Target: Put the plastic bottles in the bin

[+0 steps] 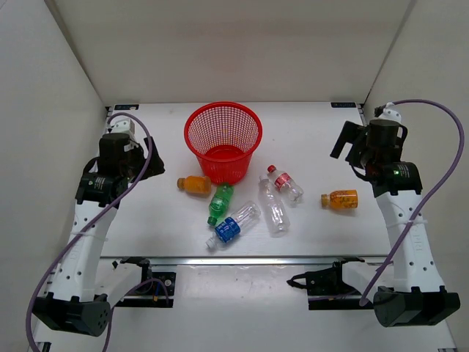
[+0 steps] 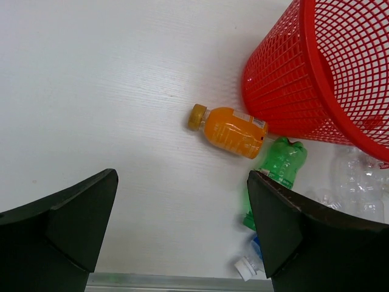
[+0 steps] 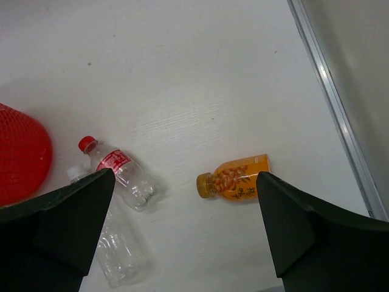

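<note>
Spread wide, gripping nothing: left gripper (image 2: 182,182), right gripper (image 3: 185,176). Lying flat on white table (image 1: 146,235), just in front of round red mesh plastic bin (image 1: 205,147): orange-filled bottle (image 1: 194,185), green plastic bottle (image 1: 220,203), blue-labelled clear bottle (image 1: 234,226), plain clear bottle (image 1: 272,209), red-capped clear bottle (image 1: 284,183). Further right, well apart: second orange-filled bottle (image 1: 340,199).

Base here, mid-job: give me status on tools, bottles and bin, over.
Left tool open, empty. Right tool open, empty. Six bottles lying on table, none in bin. Nothing blocking.
</note>
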`<state>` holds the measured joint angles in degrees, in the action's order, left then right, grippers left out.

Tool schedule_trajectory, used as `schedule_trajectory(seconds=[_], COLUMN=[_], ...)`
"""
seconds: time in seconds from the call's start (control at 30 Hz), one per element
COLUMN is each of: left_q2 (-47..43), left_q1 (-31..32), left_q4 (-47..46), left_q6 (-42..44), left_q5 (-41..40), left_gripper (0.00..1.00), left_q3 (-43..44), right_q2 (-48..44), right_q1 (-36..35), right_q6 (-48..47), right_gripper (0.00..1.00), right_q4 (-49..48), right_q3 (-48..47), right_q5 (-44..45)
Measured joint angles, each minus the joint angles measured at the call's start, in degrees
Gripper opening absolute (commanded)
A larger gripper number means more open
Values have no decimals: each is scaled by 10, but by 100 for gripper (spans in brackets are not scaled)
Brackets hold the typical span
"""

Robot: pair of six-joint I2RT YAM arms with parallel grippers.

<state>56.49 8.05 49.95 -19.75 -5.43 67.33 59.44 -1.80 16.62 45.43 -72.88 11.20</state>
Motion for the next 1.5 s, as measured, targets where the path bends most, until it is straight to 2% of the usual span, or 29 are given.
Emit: schedule_trajectory(seconds=[0.13,0.3,0.43,0.6,0.73,1.07,1.1,1.13,1.2,1.23,1.27,1.4,1.5], left_q2=[-3,-36,-67,-114,-130,-128,-128,-127,-121,-116,-111,-88,-73], left_q1=[3,6,23,77,107,104,102,100,97,95,92,78,70], left_q4=[7,6,5,-25,-26,-17,-17,-16,-14,-13,-13,-14,-19], left_q6=[0,-3,-10,-24,-25,-14,-12,-10,-5,-3,-2,3,6], left_q5=[-6,-12,-1,40,73,79,79,78,78,77,76,73,72], left_gripper=[99,99,99,99,99,99,98,99,99,99,99,99,99], left_q3=[-5,-49,-106,-188,-203,-210,-210,-210,-209,-208,-208,-208,-208], right_q2=[0,-8,7,42,85,190,205,218,241,249,252,252,252], right_q1=[-3,-12,46,101,105,120,119,118,114,112,110,93,66], right_q6=[-7,-6,13,47,78,175,183,190,201,209,213,221,199], right_gripper=[100,99,99,99,100,99,97,89,62,43,37,28,27], right_q4=[6,-7,-27,-53,-80,-191,-196,-199,-203,-203,-204,-188,-168], right_q3=[14,87,154,238,258,275,276,275,274,274,273,243,167], right_q5=[-9,-12,-33,-47,-43,-9,-5,-1,4,5,5,5,-6])
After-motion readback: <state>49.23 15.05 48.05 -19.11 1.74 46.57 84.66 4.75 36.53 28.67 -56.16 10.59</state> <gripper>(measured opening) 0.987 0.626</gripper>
